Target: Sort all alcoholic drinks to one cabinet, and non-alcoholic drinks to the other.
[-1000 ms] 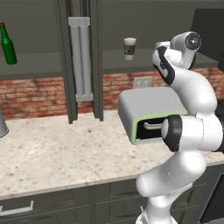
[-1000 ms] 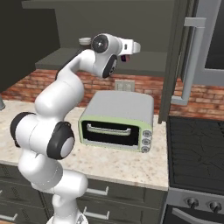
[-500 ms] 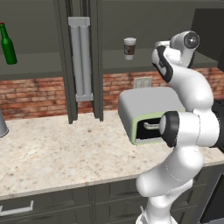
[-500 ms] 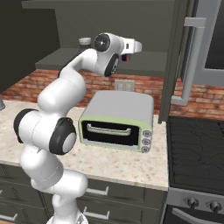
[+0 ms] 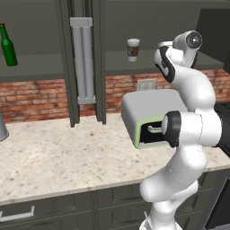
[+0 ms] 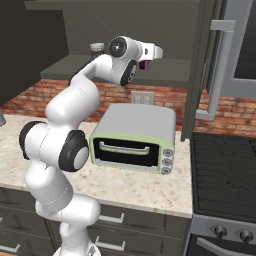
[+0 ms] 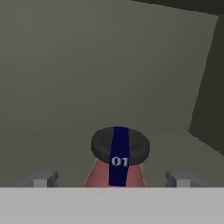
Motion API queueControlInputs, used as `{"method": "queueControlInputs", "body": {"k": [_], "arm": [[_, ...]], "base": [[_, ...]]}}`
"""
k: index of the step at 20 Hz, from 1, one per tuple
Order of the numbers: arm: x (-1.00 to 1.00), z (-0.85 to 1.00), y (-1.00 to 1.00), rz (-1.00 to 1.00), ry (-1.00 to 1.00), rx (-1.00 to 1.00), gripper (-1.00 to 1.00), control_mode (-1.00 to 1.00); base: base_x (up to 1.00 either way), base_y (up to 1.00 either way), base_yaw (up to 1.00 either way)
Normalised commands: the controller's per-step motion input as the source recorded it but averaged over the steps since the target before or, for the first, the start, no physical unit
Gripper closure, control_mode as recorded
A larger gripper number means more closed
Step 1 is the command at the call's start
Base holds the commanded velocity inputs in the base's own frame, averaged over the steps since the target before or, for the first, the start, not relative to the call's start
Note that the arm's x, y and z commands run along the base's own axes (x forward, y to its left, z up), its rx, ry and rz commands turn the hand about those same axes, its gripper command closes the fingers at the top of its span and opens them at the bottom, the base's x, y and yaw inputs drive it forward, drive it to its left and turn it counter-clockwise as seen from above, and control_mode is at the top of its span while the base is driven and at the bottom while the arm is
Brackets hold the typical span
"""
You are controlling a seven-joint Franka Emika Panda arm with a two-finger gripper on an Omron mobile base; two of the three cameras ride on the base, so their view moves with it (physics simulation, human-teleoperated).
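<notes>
A white robot arm reaches up to the shelf of an open dark grey wall cabinet [image 6: 65, 35], its claw [image 7: 111, 178] spread wide with the two finger tips [image 7: 43, 179] standing clear on either side of a tiny purple bottle [image 7: 116, 168] with a dark cap, gripping nothing. The bottle stands upright on the cabinet shelf above a grey toaster oven [image 6: 135, 137] that sits on the speckled surface [image 5: 58, 157]. Left of the bottle on the same shelf stands a white-lidded paper coffee cup [image 5: 133, 49]. Further left, beyond two closed-together door handles [image 5: 83, 60], a slim dark-green glass bottle [image 5: 7, 45] stands on the shelf of the neighbouring cabinet [image 5: 36, 65].
</notes>
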Motion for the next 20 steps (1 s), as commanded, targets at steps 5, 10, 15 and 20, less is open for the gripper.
{"method": "queueControlInputs", "body": {"k": [5,10,15,20], "arm": [[-0.01,0.0,-0.02,-0.02,0.02,0.0,-1.0,-1.0],[-0.38,0.0,-0.01,0.0,0.01,0.0,-1.0,-1.0],[-0.5,0.0,0.0,0.0,0.0,0.0,-1.0,-1.0],[-0.57,0.0,0.0,0.0,0.0,0.0,-1.0,-1.0]], "base": [[0.0,0.0,0.0],[0.0,0.0,0.0],[0.0,0.0,0.0],[0.0,0.0,0.0]]}}
